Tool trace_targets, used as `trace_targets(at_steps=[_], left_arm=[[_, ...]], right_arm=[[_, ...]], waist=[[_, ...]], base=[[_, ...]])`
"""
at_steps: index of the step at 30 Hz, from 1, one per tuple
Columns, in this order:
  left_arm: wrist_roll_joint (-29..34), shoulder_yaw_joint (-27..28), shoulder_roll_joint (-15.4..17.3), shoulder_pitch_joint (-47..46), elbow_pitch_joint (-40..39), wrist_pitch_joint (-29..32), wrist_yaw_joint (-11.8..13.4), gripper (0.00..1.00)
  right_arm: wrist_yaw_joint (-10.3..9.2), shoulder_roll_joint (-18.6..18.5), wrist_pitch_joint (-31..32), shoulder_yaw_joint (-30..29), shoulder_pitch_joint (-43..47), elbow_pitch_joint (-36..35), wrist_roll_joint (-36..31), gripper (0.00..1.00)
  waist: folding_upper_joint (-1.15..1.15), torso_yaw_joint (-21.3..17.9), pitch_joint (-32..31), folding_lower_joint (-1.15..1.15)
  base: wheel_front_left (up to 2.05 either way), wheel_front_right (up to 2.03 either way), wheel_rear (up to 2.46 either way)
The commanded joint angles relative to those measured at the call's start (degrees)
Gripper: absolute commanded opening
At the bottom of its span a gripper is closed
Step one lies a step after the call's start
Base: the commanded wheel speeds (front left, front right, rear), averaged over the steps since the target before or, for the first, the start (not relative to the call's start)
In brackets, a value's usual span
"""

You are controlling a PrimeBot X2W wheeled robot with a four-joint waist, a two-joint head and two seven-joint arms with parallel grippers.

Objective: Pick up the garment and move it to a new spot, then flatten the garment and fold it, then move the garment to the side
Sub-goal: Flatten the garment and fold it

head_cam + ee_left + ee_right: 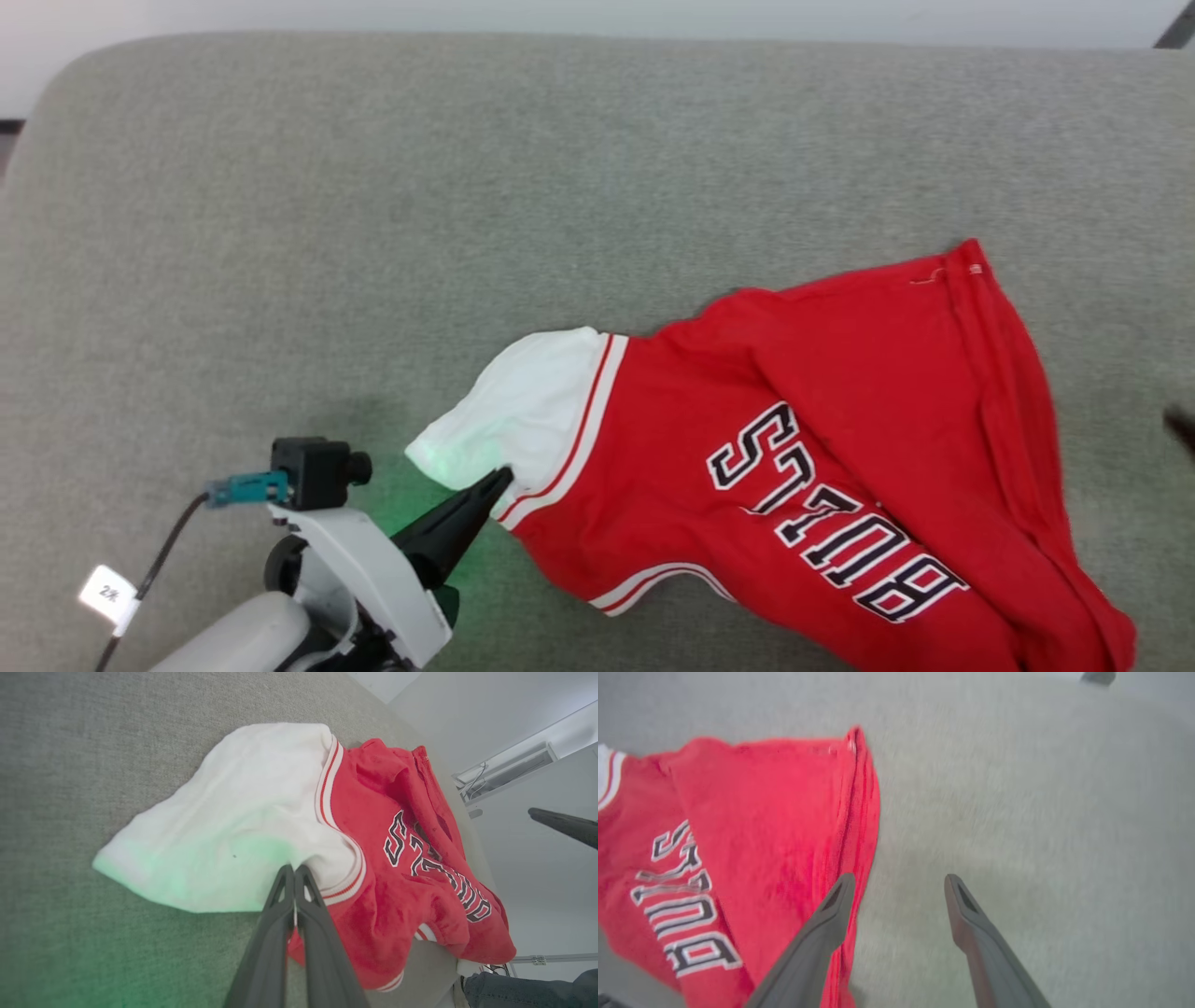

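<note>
The garment (840, 420), a red jersey with a white sleeve and black white-outlined lettering, lies crumpled on the grey fabric surface (280, 233) at the lower right. My left gripper (499, 481) is shut, its tips pinching the white sleeve's lower edge by the striped trim. The left wrist view shows the same grip, with the left gripper (294, 868) against the garment (224, 821). My right gripper (900, 879) stands open above the grey surface, just right of the garment's (761, 835) red side edge. Nothing is between its fingers; its left finger (831, 914) overlaps that edge.
The grey surface stretches wide to the left and back of the jersey, ending at a rounded far edge (597, 42). A dark finger tip (1181, 431) shows at the right border. Something in dark denim (523, 989) sits beyond the surface's edge.
</note>
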Motion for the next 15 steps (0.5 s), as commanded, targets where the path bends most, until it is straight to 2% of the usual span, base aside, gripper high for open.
trace_targets(at_steps=[1, 8, 12, 15], left_arm=[[0.58, -0.14, -0.66, -0.85, 0.30, -0.17, -0.42, 0.00], [1.44, -0.68, -2.69, -2.62, 1.50, -0.17, -0.96, 0.00], [1.87, -0.87, -3.83, -3.83, 2.06, -0.28, -1.37, 0.00], [2.17, -0.99, -4.33, -4.54, 2.42, -0.41, -1.56, 0.00]], right_arm=[[-0.03, 1.08, -1.88, 1.95, -4.32, 2.42, -2.54, 1.00], [-0.03, 1.42, -3.38, 14.10, -20.16, 15.85, -8.45, 1.00], [-0.04, 0.28, -3.99, 18.55, -27.14, 23.12, -8.72, 1.00], [-0.04, -0.46, -4.19, 20.47, -30.00, 26.05, -8.62, 1.00]], waist=[[0.00, 1.34, 0.92, 0.00], [0.00, 4.34, 3.61, 0.00], [0.00, 6.01, 5.67, 0.00], [0.00, 6.67, 6.73, 0.00]], base=[[0.00, 0.00, 0.00], [0.00, 0.00, 0.00], [0.00, 0.00, 0.00], [0.00, 0.00, 0.00]])
